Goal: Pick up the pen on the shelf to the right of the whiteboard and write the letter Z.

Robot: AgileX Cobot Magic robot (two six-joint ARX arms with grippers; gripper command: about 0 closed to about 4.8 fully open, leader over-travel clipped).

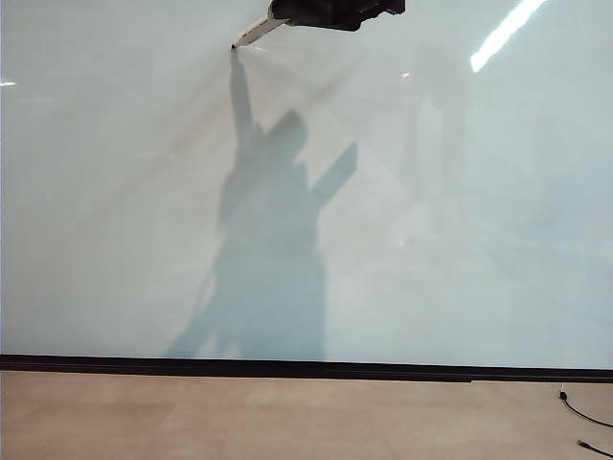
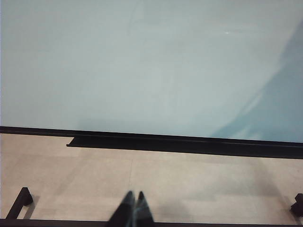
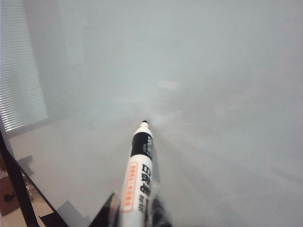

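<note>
Pen [image 3: 140,175], white barrel, dark tip, black band

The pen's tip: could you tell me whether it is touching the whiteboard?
Cannot tell. In the exterior view the pen tip seems to meet its shadow on the whiteboard.

We see printed characters and an orange-framed label on the pen [image 3: 140,177], too blurred to read; nothing else carries text.
</note>
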